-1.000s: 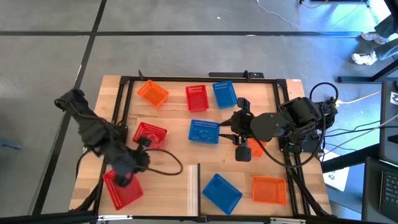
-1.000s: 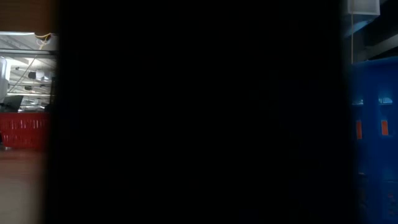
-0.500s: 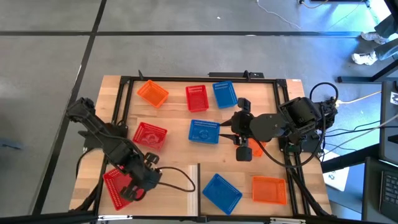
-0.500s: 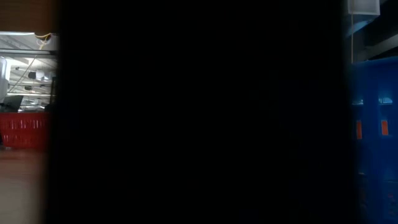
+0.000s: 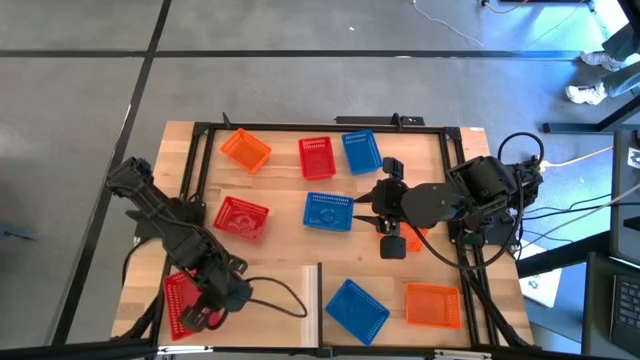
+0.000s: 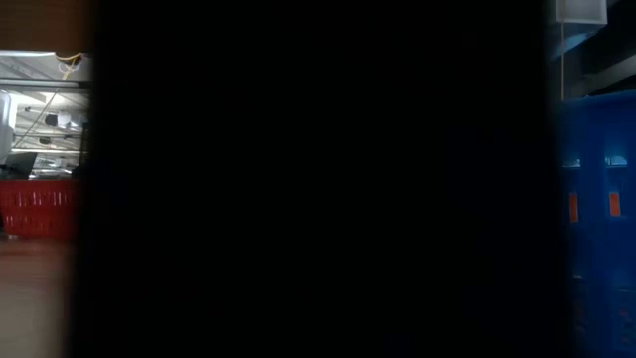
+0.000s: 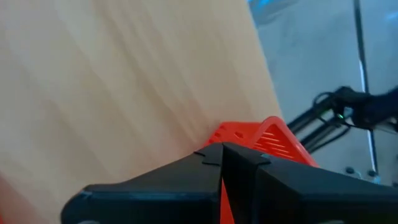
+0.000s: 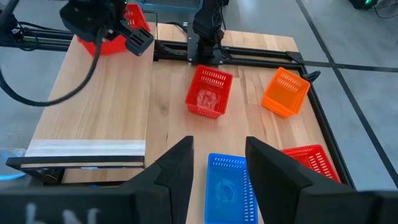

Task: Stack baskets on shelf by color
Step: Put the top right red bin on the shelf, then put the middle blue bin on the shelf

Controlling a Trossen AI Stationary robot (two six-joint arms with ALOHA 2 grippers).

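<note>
Baskets lie scattered across the table [image 5: 280, 250]. I have the left end effector [image 5: 205, 318] clamped narrow on a red basket [image 5: 180, 300] at the near left corner, and the shelf [image 5: 265, 300] under it extends to its right. The right end effector [image 8: 217, 165] waits partly open, empty, with a blue basket [image 8: 227, 186] directly ahead, long axis in line with its reach.

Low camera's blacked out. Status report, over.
Left gripper shut on red basket, near-left corner. Right gripper open over blue basket, mid-table. Other baskets scattered, nothing stacked.
</note>
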